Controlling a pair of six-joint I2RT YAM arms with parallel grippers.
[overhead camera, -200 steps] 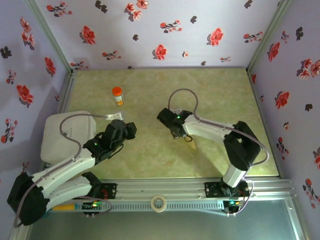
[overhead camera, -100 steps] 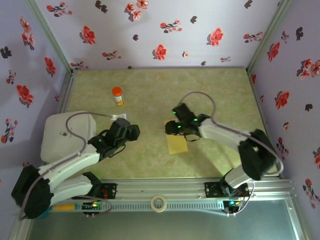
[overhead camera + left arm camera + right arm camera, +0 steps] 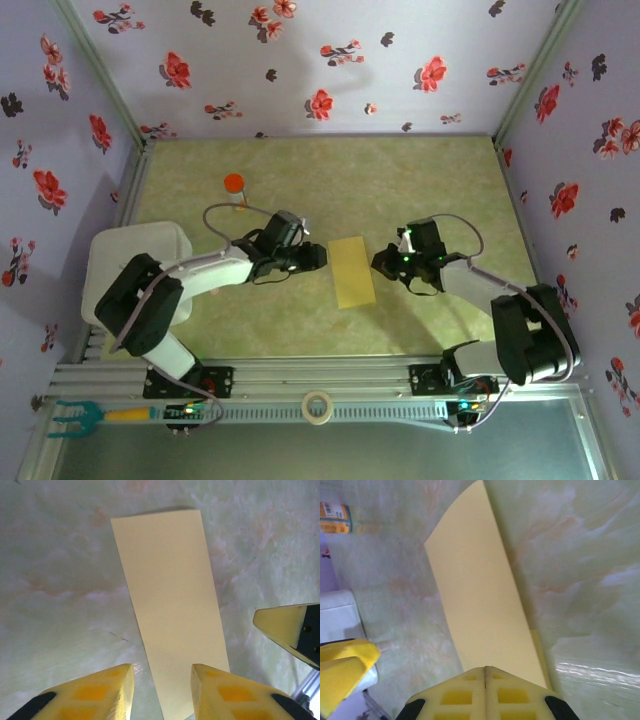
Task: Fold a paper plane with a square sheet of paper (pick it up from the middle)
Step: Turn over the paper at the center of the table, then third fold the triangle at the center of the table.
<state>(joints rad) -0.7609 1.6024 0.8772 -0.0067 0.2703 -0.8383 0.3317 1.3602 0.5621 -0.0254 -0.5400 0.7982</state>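
Yellow and smooth, the square sheet of paper (image 3: 352, 270) is folded to a narrow rectangle and lies flat on the table (image 3: 430, 190), uncovered. Compared with half a second ago, we note that the left gripper (image 3: 318, 257) has swung in to the paper's left edge, fingers narrowly parted. The right gripper (image 3: 380, 262) has moved off to its right edge, fingers pressed together; we cannot tell whether they touch the paper. The table is glossy green marbling, and the walls (image 3: 300, 70) are lilac with red flowers.

Orange-capped bottle (image 3: 235, 189) stands far-left on the green table (image 3: 430, 180). White bin (image 3: 130, 262) occupies the left edge. Tape roll (image 3: 318, 406) lies on the front rail.
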